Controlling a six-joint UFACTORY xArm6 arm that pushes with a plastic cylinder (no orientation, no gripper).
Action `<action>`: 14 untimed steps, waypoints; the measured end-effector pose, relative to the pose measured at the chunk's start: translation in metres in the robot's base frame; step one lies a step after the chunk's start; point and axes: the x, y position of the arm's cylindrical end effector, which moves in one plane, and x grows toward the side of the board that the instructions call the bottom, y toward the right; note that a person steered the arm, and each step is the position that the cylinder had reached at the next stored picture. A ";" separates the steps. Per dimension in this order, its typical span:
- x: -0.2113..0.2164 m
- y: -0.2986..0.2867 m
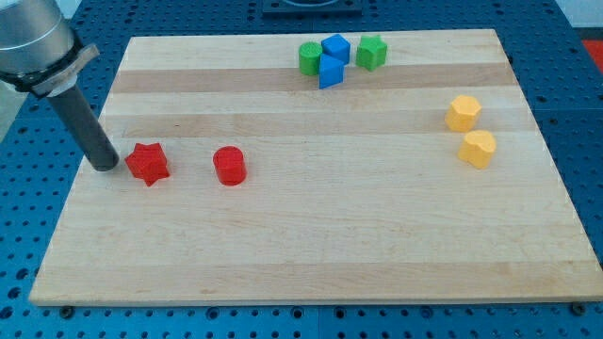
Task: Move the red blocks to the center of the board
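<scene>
My tip point(105, 166) rests on the board point(311, 254) near its left edge, just beside the red star block point(148, 163), on that block's left side; whether it touches yet I cannot tell. I have no fingers to open or close, only this bare rod, and it grasps nothing.

The red cylinder block point(229, 165) stands a little to the star's right, apart from it, both in the left half of the board and about midway between the top and bottom edges. The centre lies well to their right.

I judge both red blocks to be light, stiff and hard, likely to slide easily on the smooth wood. There is nothing to grip, so I must press against a side face. The star's points may make it spin if I push off-centre, so I should aim through its middle from the left. The cylinder's round wall may roll off my tip sideways.

Near the top edge sit a green cylinder block point(309, 58), two blue blocks point(332, 60) and a green block point(371, 52), clustered. Two yellow blocks point(470, 130) lie toward the right edge.

I can read no brand, label or writing anywhere.
</scene>
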 end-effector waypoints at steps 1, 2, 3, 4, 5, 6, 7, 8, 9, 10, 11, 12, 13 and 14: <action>0.000 0.027; 0.000 0.028; 0.003 0.040; 0.003 0.041; 0.027 0.041; 0.031 0.041; 0.031 0.042; 0.022 0.068; 0.013 0.088; 0.012 0.115; 0.006 0.142; -0.013 0.166; -0.031 0.194; -0.037 0.226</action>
